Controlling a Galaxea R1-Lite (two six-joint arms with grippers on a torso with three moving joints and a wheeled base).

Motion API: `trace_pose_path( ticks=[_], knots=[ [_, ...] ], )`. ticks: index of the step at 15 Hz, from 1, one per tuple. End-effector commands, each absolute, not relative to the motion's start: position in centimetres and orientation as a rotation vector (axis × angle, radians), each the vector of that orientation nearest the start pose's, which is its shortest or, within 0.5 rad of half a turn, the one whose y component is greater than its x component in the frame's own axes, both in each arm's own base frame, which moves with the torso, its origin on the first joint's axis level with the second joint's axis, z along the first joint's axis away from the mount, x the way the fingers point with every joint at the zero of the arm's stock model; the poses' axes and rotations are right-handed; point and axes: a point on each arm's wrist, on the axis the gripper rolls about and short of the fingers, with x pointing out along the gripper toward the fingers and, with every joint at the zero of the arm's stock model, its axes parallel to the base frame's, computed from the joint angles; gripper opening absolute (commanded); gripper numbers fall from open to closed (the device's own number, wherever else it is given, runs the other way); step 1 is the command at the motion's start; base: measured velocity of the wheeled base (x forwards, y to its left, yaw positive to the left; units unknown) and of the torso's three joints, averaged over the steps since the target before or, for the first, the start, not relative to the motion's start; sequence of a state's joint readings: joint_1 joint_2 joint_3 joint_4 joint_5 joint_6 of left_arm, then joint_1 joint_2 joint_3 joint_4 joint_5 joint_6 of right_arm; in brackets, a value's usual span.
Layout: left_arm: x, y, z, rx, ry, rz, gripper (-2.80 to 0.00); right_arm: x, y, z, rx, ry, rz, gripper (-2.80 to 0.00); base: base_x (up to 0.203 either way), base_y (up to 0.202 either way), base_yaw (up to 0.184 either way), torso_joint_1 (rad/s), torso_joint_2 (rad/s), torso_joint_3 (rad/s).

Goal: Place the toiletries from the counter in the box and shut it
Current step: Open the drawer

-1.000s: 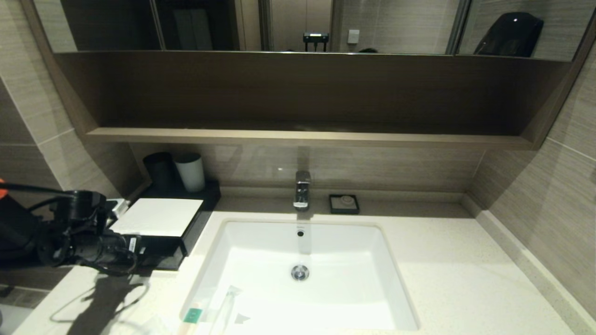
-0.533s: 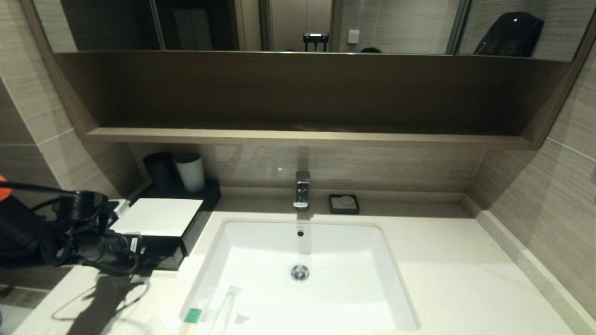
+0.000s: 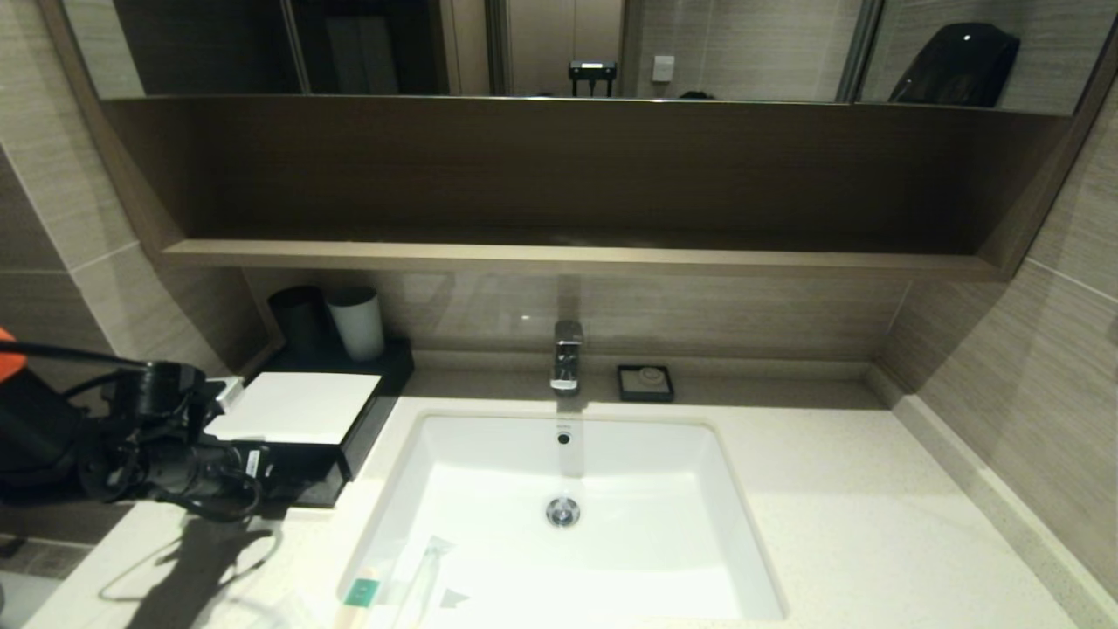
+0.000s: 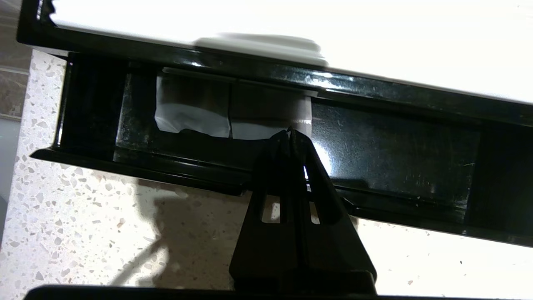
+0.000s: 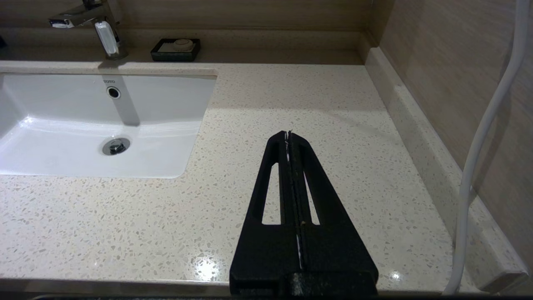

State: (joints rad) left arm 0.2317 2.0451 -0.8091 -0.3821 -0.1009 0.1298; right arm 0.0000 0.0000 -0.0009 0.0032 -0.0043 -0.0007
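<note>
Toiletries (image 3: 384, 585) in clear wrapping, one with a teal-green label and a pale wooden end, one long and slim like a toothbrush, lie at the near edge of the worktop (image 3: 856, 515), overlapping the near left corner of the white sink basin (image 3: 742, 559). Well apart from them, at the worktop's back left, sits the box (image 3: 349, 441), black with a flat white top panel, its shallow drawer (image 4: 395, 146) pulled out toward the robot. Two pale flat packets lie side by side inside the drawer. Left tool (image 4: 290, 135) reaches just over the drawer's front lip, fingers pressed together with nothing between them. Right tool (image 5: 288, 135) hangs above the bare worktop to the right of the basin, its fingers likewise closed on nothing. Behind the box stand a black cup (image 3: 299, 320) and a white cup (image 3: 356, 323); a chrome faucet (image 3: 567, 356) and a small black soap dish (image 3: 645, 383) sit along the back wall.
</note>
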Motion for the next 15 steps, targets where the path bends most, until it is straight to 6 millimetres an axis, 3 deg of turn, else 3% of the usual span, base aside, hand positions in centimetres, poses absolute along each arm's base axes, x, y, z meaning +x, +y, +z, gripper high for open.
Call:
trace_pose_path(
  ticks=[1, 15],
  knots=[
    [32.42, 7.36, 4.86, -0.017, 0.85, 0.065, -2.8, -2.29, -0.01, 7.56, -0.002, 0.002, -0.005, -2.8, 0.0, 0.0, 0.0, 0.0, 0.0, 0.0],
    [31.78, 7.12, 4.73, -0.018, 0.897, 0.057, -2.8, -2.28, -0.01, 7.52, -0.001, 0.003, -0.005, -2.8, 0.0, 0.0, 0.0, 0.0, 0.0, 0.0]
  ],
)
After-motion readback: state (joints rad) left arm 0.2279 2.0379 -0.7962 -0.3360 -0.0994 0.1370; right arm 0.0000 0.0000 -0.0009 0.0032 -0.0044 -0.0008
